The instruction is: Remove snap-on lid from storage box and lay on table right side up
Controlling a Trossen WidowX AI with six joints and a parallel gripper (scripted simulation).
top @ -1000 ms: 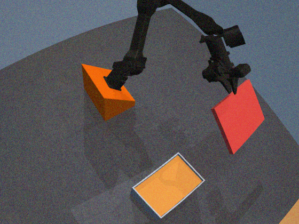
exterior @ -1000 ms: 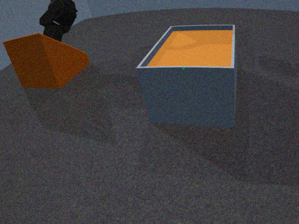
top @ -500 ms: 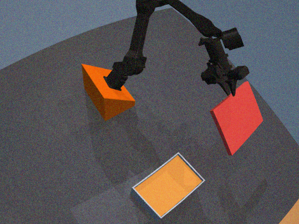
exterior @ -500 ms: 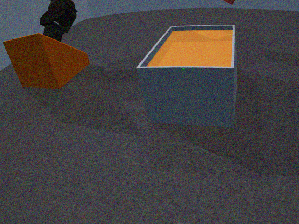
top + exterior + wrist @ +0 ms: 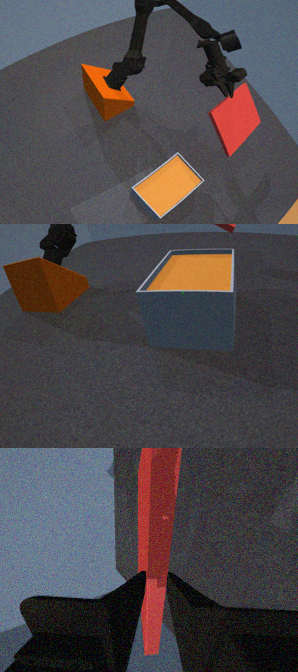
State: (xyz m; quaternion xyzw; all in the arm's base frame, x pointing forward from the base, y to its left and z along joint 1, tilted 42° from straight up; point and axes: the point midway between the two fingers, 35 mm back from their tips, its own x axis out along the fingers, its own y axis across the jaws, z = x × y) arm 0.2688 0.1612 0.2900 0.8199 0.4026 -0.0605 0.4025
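The red lid (image 5: pixel 235 120) (image 5: pixel 157 513) hangs in the air in the top view, right of the box and tilted steeply, its broad face showing. Only its lower corner (image 5: pixel 227 227) shows at the top edge in the exterior view. My gripper (image 5: pixel 230 96) (image 5: pixel 156 575) is shut on one edge of the lid, and the lid extends away from the fingers. The storage box (image 5: pixel 146 201) (image 5: pixel 190 320) stands upright and open, blue-grey outside with a pale rim and an orange inside. Whether the lid's outer or inner face is the one showing, I cannot tell.
An orange wedge-shaped block (image 5: pixel 105 85) (image 5: pixel 53 288) is at the arm's base, left of the box in the top and exterior views. The dark table (image 5: pixel 53 138) (image 5: pixel 119 397) has a curved edge, close behind the lid in the top view. Shadows fall around the box.
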